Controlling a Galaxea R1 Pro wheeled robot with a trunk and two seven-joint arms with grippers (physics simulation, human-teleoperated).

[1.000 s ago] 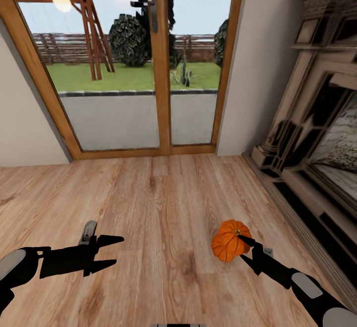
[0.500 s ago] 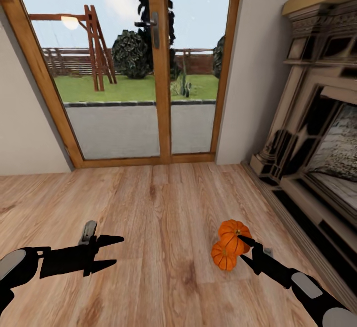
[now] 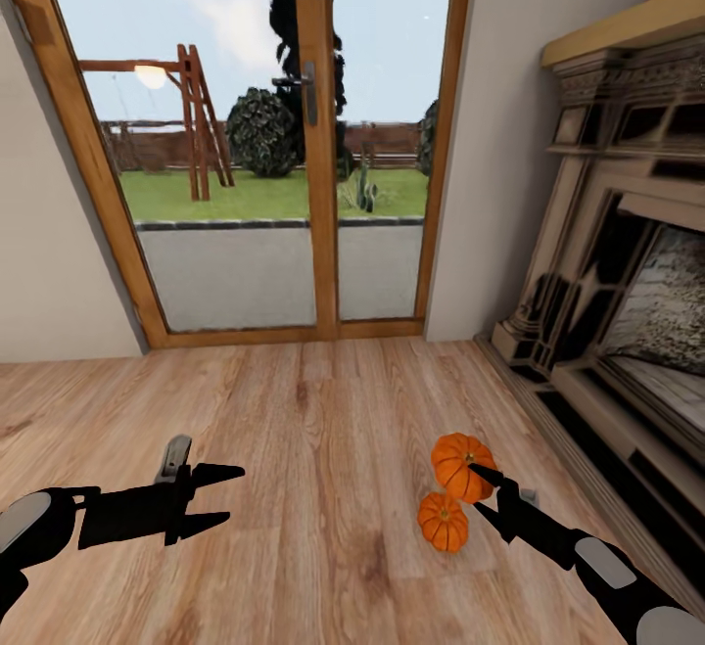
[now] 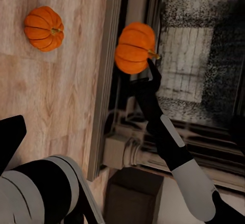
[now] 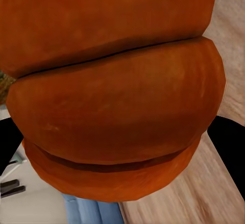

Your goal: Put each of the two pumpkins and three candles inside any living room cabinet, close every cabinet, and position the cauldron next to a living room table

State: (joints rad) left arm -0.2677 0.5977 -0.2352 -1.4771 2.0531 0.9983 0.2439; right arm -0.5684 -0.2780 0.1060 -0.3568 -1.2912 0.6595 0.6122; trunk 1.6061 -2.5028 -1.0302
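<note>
Head view: right fingers (image 3: 487, 477) grip upper pumpkin (image 3: 460, 464); wood floor (image 3: 323, 430) ahead open.

The head camera is looking forward and down over the wooden floor (image 3: 323, 400) toward the glass doors (image 3: 294, 136), with the fireplace (image 3: 627, 263) along its right edge. The left wrist camera is facing across the floor toward the fireplace (image 4: 204, 55), sharing both pumpkins and the right gripper (image 4: 151, 67) with the head view. The right wrist camera is sitting almost against the held pumpkin (image 5: 117, 96).
</note>
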